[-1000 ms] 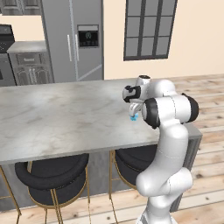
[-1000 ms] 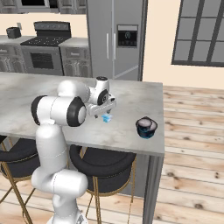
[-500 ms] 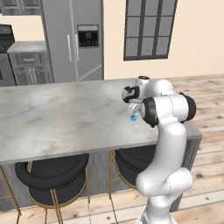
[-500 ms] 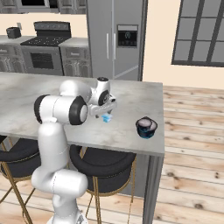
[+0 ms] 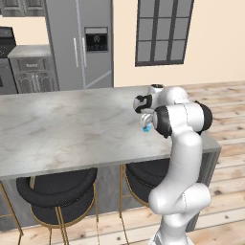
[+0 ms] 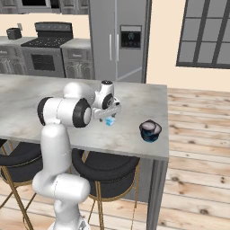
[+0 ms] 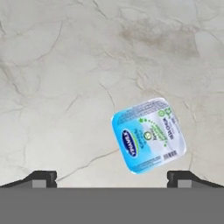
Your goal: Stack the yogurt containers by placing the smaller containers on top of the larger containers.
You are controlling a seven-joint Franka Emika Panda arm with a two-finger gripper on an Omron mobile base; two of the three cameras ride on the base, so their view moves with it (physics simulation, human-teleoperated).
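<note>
The gripper (image 7: 111,177), fingers spread wide and empty, has edged lower over the small blue yogurt cup (image 7: 148,135) on the marble counter (image 6: 134,108); a grasp looks imminent. Its blue-and-white lid label is too blurred to read. Well to the right sits the larger dark cup (image 6: 149,130).

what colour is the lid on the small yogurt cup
Light blue and white with green print, on the small yogurt cup; clearest in the hand view.

light-blue yogurt cup (image 7: 148,135) sitting upright on the marble counter (image 6: 134,112); dark pale-topped cup (image 6: 149,130) resting well apart near the edge.
</note>
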